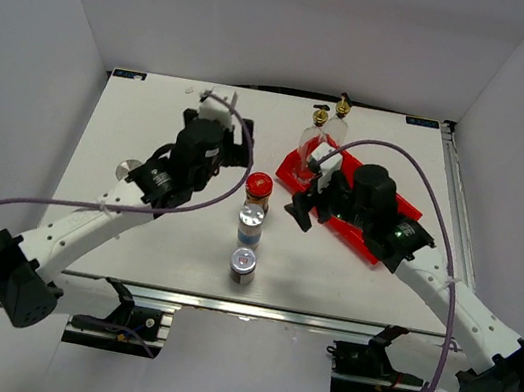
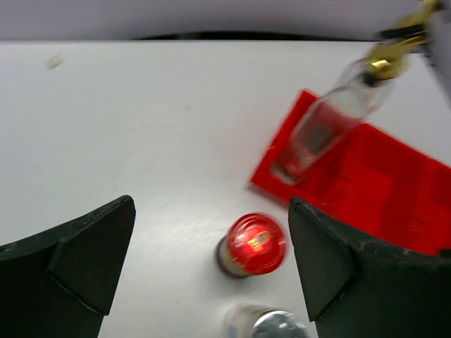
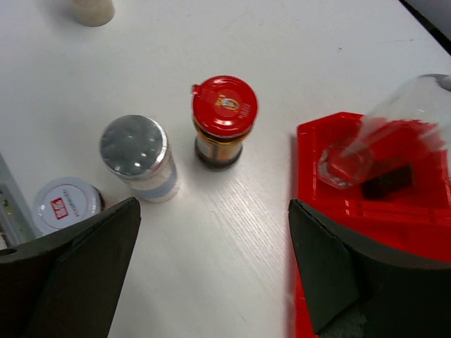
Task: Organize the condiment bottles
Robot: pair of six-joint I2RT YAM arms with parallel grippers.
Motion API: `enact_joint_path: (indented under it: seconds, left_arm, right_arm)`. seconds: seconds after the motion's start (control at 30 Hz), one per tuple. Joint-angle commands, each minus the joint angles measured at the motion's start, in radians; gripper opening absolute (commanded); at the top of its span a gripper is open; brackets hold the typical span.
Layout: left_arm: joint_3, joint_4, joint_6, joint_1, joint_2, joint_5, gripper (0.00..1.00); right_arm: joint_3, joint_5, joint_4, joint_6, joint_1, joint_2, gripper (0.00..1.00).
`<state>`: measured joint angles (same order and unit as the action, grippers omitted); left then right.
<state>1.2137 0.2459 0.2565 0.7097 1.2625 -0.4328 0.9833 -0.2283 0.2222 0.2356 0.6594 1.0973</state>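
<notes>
The red-lidded jar [image 3: 224, 120] stands upright mid-table, heading a row with a silver-capped shaker [image 3: 135, 153] and a white-topped shaker [image 3: 66, 205]; likely glass, stiff, smooth, breakable, best pinched round the body below the lid; one glass pour-spout bottle [image 1: 317, 133] stands in the red tray [image 3: 366, 218], the other [image 1: 341, 117] just behind; the left gripper [image 2: 211, 208] and right gripper [image 3: 213, 208] both gape, holding nothing.

My left gripper [image 2: 211, 205] is spread wide. Bare table [image 2: 141, 105] fills the upper left of its frame: free passage. The jar [image 2: 252, 244] stands low centre between my fingers, with a shaker [image 2: 262, 325] just below it. At right, the tray [image 2: 380, 183] and a bottle [image 2: 324, 127] obstruct. In the right wrist frame, an open lane runs between jar and tray.
</notes>
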Motion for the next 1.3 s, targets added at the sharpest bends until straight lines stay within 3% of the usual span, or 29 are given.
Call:
enact_joint_path:
  seconds: [0.0, 0.07, 0.2, 0.3, 0.9, 1.0, 1.1, 1.13, 1.27]
  left_arm:
    - [-0.14, -0.007, 0.104, -0.027, -0.099, -0.288, 0.98]
    - [-0.186, 0.006, 0.16, -0.061, -0.117, -0.304, 0.98]
    - [-0.302, -0.059, 0.236, -0.206, -0.15, -0.164, 0.98]
    - [-0.339, -0.069, 0.248, -0.251, -0.161, -0.164, 0.98]
    - [-0.39, -0.071, 0.222, -0.292, -0.222, -0.165, 0.98]
    - [-0.398, -0.063, 0.214, -0.292, -0.256, -0.17, 0.98]
    - [-0.402, -0.034, 0.21, -0.292, -0.279, -0.184, 0.98]
    - [-0.407, -0.025, 0.208, -0.292, -0.285, -0.184, 0.98]
    - [-0.422, -0.014, 0.205, -0.292, -0.319, -0.195, 0.98]
  right_arm:
    - [-0.011, 0.107, -0.041, -0.062, 0.104, 0.018, 0.89]
    - [-0.018, 0.154, -0.088, -0.122, 0.144, 0.036, 0.89]
    - [-0.025, 0.315, -0.153, -0.228, 0.256, 0.105, 0.89]
    - [-0.029, 0.414, -0.199, -0.304, 0.313, 0.15, 0.89]
    - [0.071, 0.595, -0.259, -0.433, 0.411, 0.423, 0.89]
    - [0.08, 0.618, -0.28, -0.435, 0.417, 0.449, 0.8]
    - [0.087, 0.623, -0.29, -0.427, 0.428, 0.451, 0.55]
    - [0.083, 0.627, -0.297, -0.426, 0.433, 0.444, 0.42]
    - [0.077, 0.63, -0.294, -0.427, 0.44, 0.365, 0.21]
